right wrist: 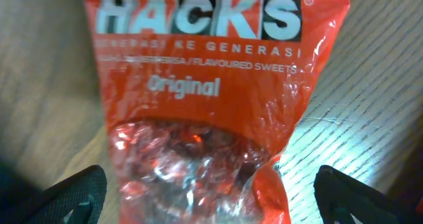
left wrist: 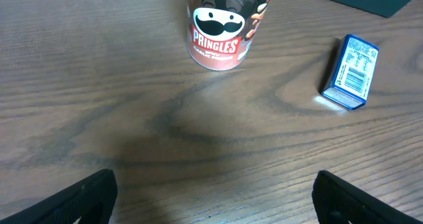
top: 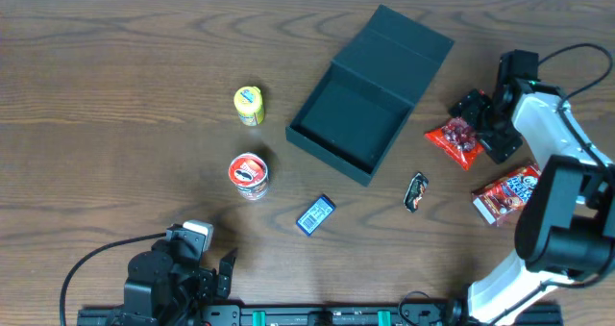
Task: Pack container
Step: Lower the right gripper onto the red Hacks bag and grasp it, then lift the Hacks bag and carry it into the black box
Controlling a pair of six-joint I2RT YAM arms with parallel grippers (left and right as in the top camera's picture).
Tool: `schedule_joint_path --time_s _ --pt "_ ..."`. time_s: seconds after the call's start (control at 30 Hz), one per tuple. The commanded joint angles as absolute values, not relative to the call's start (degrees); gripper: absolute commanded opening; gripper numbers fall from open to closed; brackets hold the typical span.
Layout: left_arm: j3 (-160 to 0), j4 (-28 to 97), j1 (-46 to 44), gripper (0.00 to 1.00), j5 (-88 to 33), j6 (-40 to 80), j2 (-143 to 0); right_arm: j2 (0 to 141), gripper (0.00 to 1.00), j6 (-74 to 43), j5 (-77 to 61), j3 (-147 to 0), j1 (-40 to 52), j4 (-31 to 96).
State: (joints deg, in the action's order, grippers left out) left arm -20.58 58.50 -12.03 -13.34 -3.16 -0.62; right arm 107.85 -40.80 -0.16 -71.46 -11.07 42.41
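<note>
The dark teal-black container (top: 357, 124) lies open in the middle of the table, its flap lid (top: 402, 45) folded back. My right gripper (top: 478, 124) is open and sits over a red Hacks sweets bag (top: 455, 140), which lies between the fingers in the right wrist view (right wrist: 205, 105). My left gripper (top: 216, 273) is open and empty near the front edge. A small Pringles can (top: 249, 174) stands ahead of it, also in the left wrist view (left wrist: 225, 26).
A blue carton (top: 315, 214) lies front of the container and shows in the left wrist view (left wrist: 350, 72). A yellow cup (top: 249, 105) stands left of the container. A small dark wrapper (top: 415, 191) and a red-blue snack bag (top: 507, 191) lie at the right.
</note>
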Motion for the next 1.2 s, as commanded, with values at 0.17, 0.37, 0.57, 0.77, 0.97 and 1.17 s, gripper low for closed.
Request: schedule_joint_path --time_s 0.17,0.37,0.57,0.77,0.97,1.17 --pt "-18.96 59.68 -11.75 0.95 -13.98 -2.59 -0.25 110.06 0.99 -42.0 1.06 -72.18 -10.41 42.63" --pt "-18.96 59.68 -11.75 0.95 -13.98 -2.59 -0.25 110.06 0.93 -42.41 1.06 -72.18 -10.41 42.59" --pt "-18.96 59.68 -11.75 0.95 -13.98 -2.59 -0.25 110.06 0.86 -42.81 1.06 -72.2 -10.41 42.06" --pt "-18.96 59.68 -11.75 0.95 -13.98 -2.59 -0.25 110.06 0.56 -42.81 1.06 -72.2 -10.46 42.0" --pt "-18.96 59.68 -11.75 0.95 -13.98 -2.59 -0.25 110.06 0.36 -42.81 1.08 -72.23 -10.48 41.78" --pt "-18.96 59.68 -11.75 0.95 -13.98 -2.59 -0.25 109.89 0.01 -42.81 1.08 -73.3 -10.61 42.74"
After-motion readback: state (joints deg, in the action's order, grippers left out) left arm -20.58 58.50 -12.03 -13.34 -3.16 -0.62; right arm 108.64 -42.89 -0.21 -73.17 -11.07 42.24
